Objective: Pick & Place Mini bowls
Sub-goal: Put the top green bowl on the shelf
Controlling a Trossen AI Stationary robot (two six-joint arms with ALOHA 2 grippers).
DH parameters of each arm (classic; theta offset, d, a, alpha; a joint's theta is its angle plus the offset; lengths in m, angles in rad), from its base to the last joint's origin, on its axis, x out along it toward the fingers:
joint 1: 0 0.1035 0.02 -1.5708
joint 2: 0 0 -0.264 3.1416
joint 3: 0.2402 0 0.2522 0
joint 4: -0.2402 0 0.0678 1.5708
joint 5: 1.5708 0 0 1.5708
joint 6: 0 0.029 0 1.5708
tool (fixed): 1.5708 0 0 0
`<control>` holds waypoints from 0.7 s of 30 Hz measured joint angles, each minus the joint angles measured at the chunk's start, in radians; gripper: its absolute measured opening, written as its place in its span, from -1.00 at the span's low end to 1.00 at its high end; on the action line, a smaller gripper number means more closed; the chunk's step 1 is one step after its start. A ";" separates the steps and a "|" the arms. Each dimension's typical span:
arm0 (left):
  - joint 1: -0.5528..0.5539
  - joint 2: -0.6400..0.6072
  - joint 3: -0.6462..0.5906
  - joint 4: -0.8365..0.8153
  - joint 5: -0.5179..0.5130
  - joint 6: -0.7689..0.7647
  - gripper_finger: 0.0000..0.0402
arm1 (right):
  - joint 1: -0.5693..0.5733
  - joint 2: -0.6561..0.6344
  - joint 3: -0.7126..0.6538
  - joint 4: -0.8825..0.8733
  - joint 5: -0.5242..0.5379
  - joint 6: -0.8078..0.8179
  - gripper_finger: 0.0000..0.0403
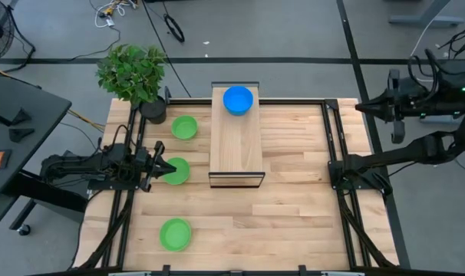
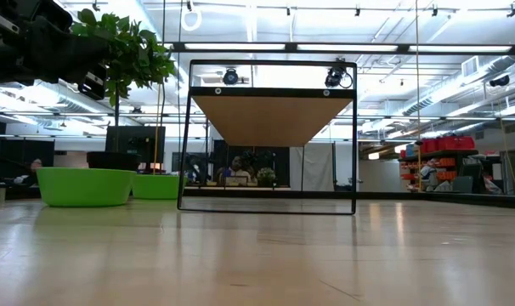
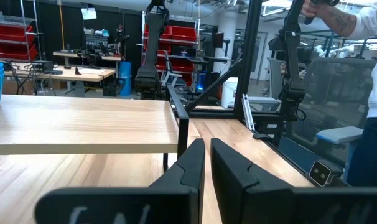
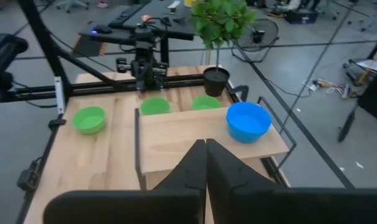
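Green mini bowl (image 1: pixel 176 170) partly hidden under left end effector (image 1: pixel 157 170).

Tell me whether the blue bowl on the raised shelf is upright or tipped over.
Upright. The blue bowl sits with its open mouth facing up on the wooden shelf, rim level in the right wrist view.

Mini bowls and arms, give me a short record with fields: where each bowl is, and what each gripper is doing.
blue bowl: on the far end of the wooden shelf; may be a stack, cannot tell
green bowl by the plant pot: on the table, left of the shelf
middle green bowl: on the table, below the left gripper's tip
near green bowl: on the table, alone
left gripper: shut, raised above the middle green bowl, holding nothing visible
right gripper: shut, empty, raised off the table's right edge
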 joint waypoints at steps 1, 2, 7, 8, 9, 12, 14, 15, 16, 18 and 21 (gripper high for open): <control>0.000 0.000 0.000 0.000 0.000 0.000 -0.85 | 0.012 -0.003 0.000 0.000 0.000 0.000 -0.97; 0.000 0.000 0.000 0.000 0.000 0.000 -0.85 | 0.023 -0.007 0.000 0.000 0.000 0.000 -0.97; 0.000 0.000 0.000 0.000 0.000 0.000 -0.85 | 0.067 -0.021 0.000 0.000 0.002 -0.008 -0.97; 0.000 0.000 0.000 0.000 0.000 0.000 -0.85 | 0.071 -0.022 0.000 0.000 0.010 -0.010 -0.97; 0.000 0.000 0.000 0.000 0.000 0.000 -0.85 | 0.075 -0.023 0.000 0.000 0.023 -0.011 -0.97; 0.000 0.000 0.000 0.000 0.000 0.000 -0.85 | 0.076 -0.024 0.000 -0.001 0.059 -0.011 -0.97; 0.000 0.000 0.000 0.000 0.000 0.000 -0.85 | 0.076 -0.024 0.000 -0.004 0.062 -0.011 -0.97; 0.000 0.000 0.000 0.000 0.000 0.000 -0.85 | 0.076 -0.025 0.000 -0.008 0.063 -0.010 -0.97; 0.000 0.000 0.000 0.000 0.000 0.000 -0.85 | 0.076 -0.025 0.000 -0.016 0.063 -0.006 -0.97; 0.000 0.000 0.000 0.000 0.000 0.000 -0.85 | 0.076 -0.026 0.000 -0.044 0.063 -0.002 -0.97; 0.000 0.000 0.000 0.000 0.000 0.000 -0.85 | 0.076 -0.026 -0.002 -0.068 0.063 -0.002 -0.97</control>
